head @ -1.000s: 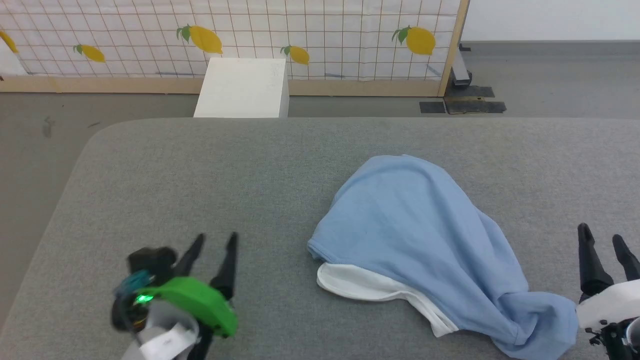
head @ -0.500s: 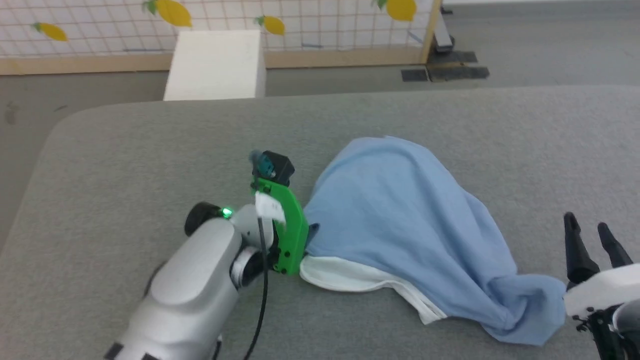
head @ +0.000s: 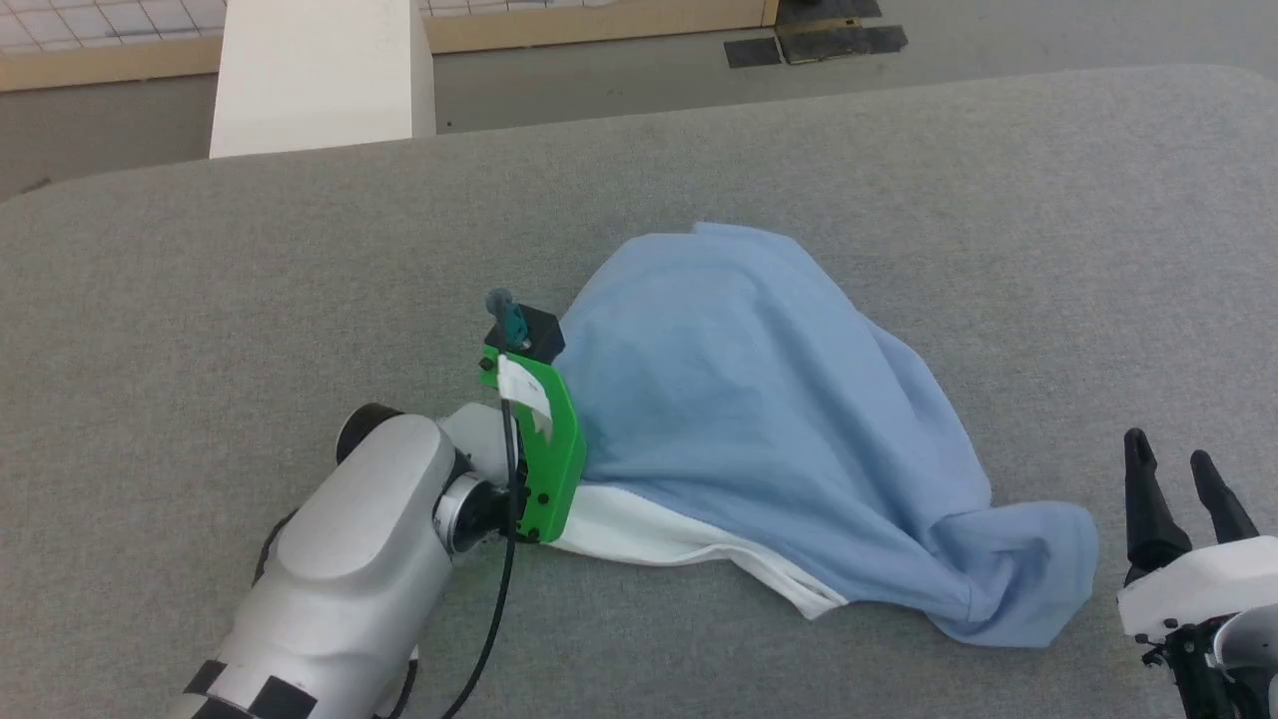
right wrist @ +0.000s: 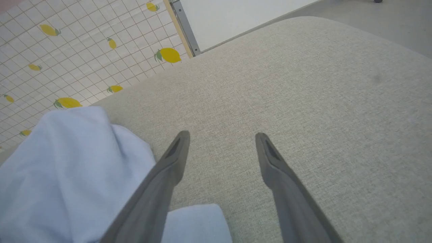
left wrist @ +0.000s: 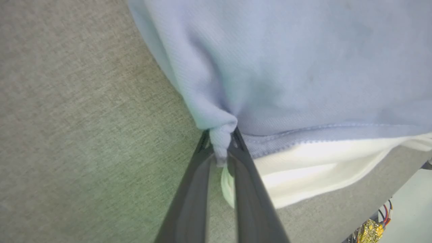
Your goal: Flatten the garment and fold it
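Observation:
The garment (head: 759, 399), light blue with a white inner layer (head: 639, 534) showing along its near edge, lies in a rumpled mound on the grey padded table (head: 250, 280). In the left wrist view my left gripper (left wrist: 221, 148) is shut on a pinched fold of the garment (left wrist: 303, 67) at its left edge. In the head view the green wrist mount (head: 539, 449) covers that grip. My right gripper (head: 1166, 449) stands open just right of the garment's bunched end and touches nothing. In the right wrist view my right gripper (right wrist: 222, 135) holds nothing, and the garment (right wrist: 67, 162) lies to its left.
A white box (head: 319, 70) stands on the floor beyond the table's far edge. The table's rounded far right corner (right wrist: 303, 30) is well away, with a lemon-patterned screen (right wrist: 84, 50) further left. Bare grey table spreads left of and behind the garment.
The head camera has tilted down. My left arm came from the lower left to the garment's left edge, and its gripper closed on the cloth. The right gripper moved a little lower and stayed open.

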`<state>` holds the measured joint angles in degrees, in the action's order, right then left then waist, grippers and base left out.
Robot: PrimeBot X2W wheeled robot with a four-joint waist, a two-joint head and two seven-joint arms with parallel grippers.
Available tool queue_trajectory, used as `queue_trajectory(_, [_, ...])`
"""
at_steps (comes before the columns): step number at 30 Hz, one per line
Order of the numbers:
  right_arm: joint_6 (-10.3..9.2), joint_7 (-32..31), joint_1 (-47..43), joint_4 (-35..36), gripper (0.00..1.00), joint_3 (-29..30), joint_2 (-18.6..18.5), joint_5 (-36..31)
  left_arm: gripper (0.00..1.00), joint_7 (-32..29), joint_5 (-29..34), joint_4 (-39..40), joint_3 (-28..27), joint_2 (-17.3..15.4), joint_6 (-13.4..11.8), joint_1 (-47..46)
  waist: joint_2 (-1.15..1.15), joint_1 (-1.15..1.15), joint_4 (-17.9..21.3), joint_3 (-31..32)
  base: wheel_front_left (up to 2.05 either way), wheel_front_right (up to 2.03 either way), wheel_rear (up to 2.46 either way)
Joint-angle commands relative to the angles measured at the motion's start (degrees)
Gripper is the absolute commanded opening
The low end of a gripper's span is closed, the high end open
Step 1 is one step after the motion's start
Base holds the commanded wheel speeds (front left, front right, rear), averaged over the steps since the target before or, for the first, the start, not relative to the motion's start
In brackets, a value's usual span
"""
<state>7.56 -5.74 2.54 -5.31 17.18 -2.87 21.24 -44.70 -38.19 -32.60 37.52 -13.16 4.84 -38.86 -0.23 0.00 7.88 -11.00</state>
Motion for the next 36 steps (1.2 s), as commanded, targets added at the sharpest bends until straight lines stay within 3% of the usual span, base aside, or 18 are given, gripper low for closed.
queue_trajectory(1, [-0.08,0.4,0.1,-0.4,1.0,0.1,0.0,0.1,0.0,0.9,-0.8,0.1,-0.5,0.2,0.2,1.0,0.23,0.0,-0.7,0.3,0.0,0.0,0.0])
queue_trajectory(8, [-0.08,-0.1,0.4,-1.6,1.0,-0.6,0.0,-0.8,0.0,7.4,-5.8,4.2,-7.3,1.0,-1.0,0.7,0.23,0.0,-5.2,3.6,0.0,0.0,0.0])
queue_trajectory(14, [-0.08,-1.5,0.7,-2.0,1.0,-1.2,0.0,-1.8,0.0,12.7,-9.5,10.4,-15.3,-2.3,-4.7,3.5,0.23,0.0,-10.0,6.6,0.0,0.0,0.0])
queue_trajectory(21, [-0.08,-2.4,0.8,-2.2,1.0,-2.7,0.0,-1.9,0.0,13.2,-12.3,15.5,-22.6,-9.0,-12.4,17.6,0.23,0.0,-13.8,7.9,0.0,0.0,0.0])
queue_trajectory(29, [-0.08,-2.7,0.8,-2.8,1.0,-3.8,0.0,-1.9,0.0,11.4,-16.7,17.0,-23.7,-8.2,-15.0,32.4,0.23,0.0,-14.9,8.2,0.0,0.0,0.0])
queue_trajectory(30, [-0.08,-2.7,0.7,-2.9,1.0,-4.0,0.0,-1.9,0.2,11.8,-17.0,17.3,-24.0,-8.0,-15.0,33.2,0.23,0.0,-14.9,8.3,0.0,0.0,0.0])
queue_trajectory(31, [-0.08,-2.6,0.6,-3.0,1.0,-4.1,0.0,-1.8,0.73,12.5,-17.6,17.9,-24.6,-7.5,-14.8,33.8,0.23,0.0,-14.9,8.5,0.0,0.0,0.0])
queue_trajectory(32, [-0.08,-2.6,0.4,-3.2,1.0,-4.1,0.0,-1.8,1.0,13.5,-18.1,18.7,-25.2,-7.2,-14.5,34.0,0.23,0.0,-14.9,8.8,0.0,0.0,0.0])
queue_trajectory(36, [-0.08,-2.7,-0.3,-3.6,1.0,-4.2,0.0,-1.8,1.0,20.2,-19.8,23.3,-29.9,-6.5,-12.3,34.0,0.23,0.0,-14.7,10.0,0.0,0.0,0.0])
